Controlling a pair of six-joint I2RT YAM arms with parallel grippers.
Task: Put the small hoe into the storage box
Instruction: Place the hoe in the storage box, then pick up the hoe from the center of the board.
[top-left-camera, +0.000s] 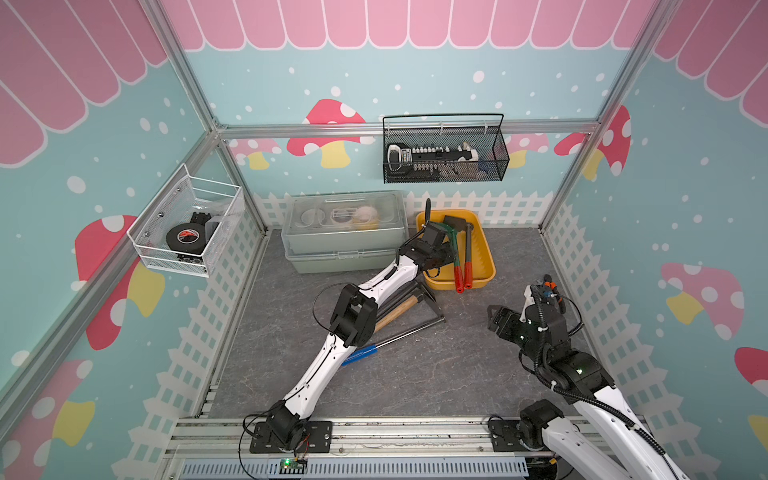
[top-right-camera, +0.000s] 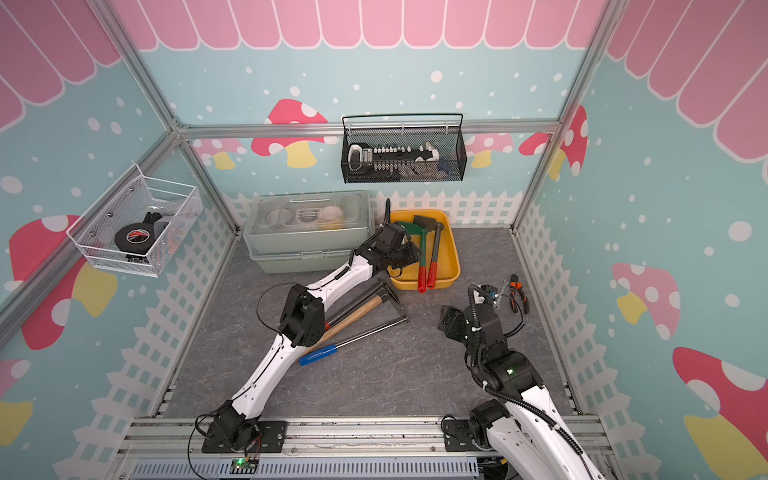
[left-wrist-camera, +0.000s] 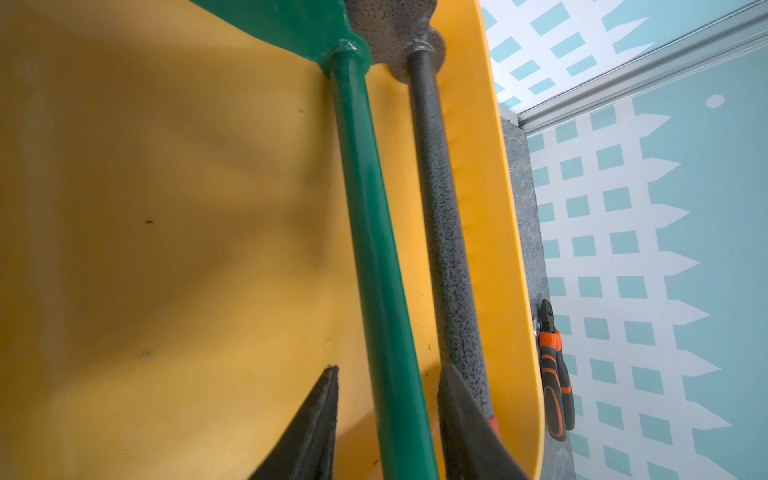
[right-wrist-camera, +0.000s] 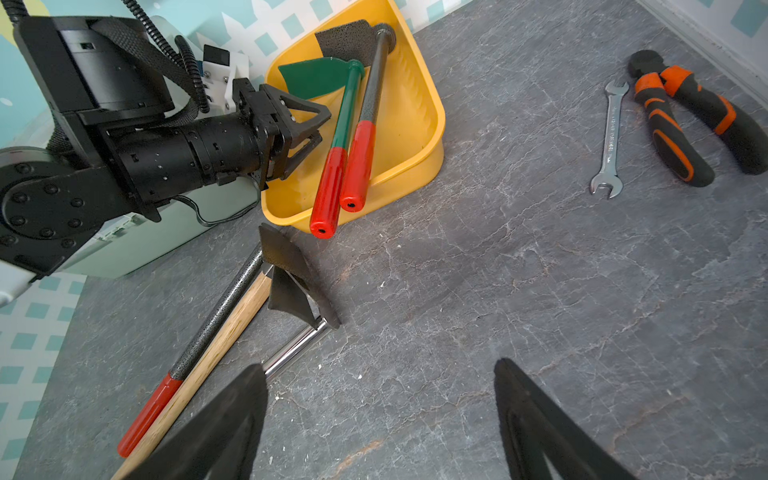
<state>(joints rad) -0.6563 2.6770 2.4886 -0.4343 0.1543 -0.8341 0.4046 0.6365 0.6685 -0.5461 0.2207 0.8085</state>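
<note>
Left claw (left-wrist-camera: 388, 370): open, 1 finger on either side of the green shaft, with a gap at each.
Small hoe (left-wrist-camera: 365, 208): green, lying in the storage box (left-wrist-camera: 166, 208); its shaft runs between the left claw's fingers and its red grip juts over the rim.
Grey hoe (left-wrist-camera: 440, 208): in the box, just beside it.
Right claw (right-wrist-camera: 379, 365): open wide, empty, above the tabletop (right-wrist-camera: 498, 270), well apart from the box.

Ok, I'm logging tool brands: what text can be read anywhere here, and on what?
No text is legible.
Open-end wrench: stamped lettering on the shank, too blurred.
Black tape roll: red core label, too small.
Black tool in the wire-mesh basket: white markings, too small.
</note>
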